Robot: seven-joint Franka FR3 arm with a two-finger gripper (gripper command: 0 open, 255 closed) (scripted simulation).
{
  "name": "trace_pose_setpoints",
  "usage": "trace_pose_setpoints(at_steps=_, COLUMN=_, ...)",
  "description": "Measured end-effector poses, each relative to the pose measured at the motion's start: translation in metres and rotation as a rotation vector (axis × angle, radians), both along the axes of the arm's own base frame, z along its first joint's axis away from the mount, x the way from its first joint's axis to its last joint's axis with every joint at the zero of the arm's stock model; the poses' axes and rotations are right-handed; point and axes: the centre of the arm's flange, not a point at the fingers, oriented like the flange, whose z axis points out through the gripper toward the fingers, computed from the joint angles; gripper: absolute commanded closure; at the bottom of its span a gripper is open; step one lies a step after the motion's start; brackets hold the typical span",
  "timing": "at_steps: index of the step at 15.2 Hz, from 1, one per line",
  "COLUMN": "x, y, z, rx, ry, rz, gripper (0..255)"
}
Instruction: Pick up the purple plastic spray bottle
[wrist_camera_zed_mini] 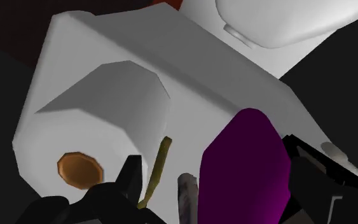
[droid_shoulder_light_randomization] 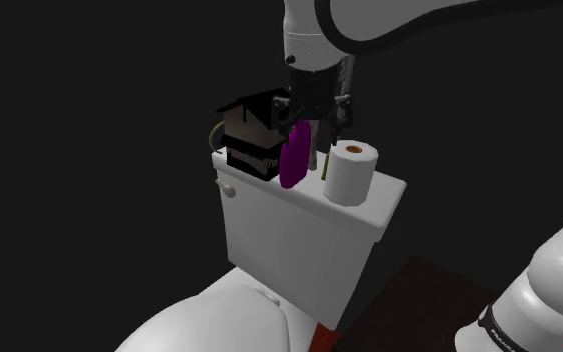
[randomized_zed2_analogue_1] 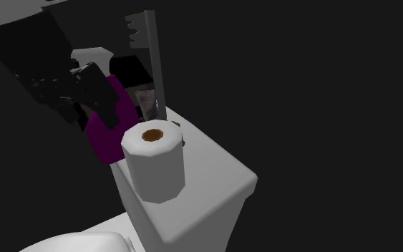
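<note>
Wrist view has the gripper with its black fingers wide apart, clasping nothing; the purple spray bottle sits between the jaws, close against one finger and well clear of the other, though contact cannot be told; a thin olive stick fills part of the gap; just outside the far finger stands a white toilet roll; beneath the jaws lies a white toilet tank; in the shoulder view a black boxy object sits beside the jaws.
</note>
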Motion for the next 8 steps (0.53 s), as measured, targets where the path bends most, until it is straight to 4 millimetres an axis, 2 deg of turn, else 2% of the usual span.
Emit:
trace_pose_setpoints(at_steps=3, x=0.031, y=0.026, z=-0.002, rx=-0.041, ry=-0.044, rz=-0.114, gripper=0)
trace_pose_setpoints(at_steps=4, x=0.038, y=0.029, z=-0.004, rx=-0.047, ry=-0.053, rz=-0.136, gripper=0)
trace_pose_setpoints(at_steps=8, x=0.044, y=0.033, z=-0.021, rx=-0.052, ry=-0.064, rz=-0.159, gripper=0)
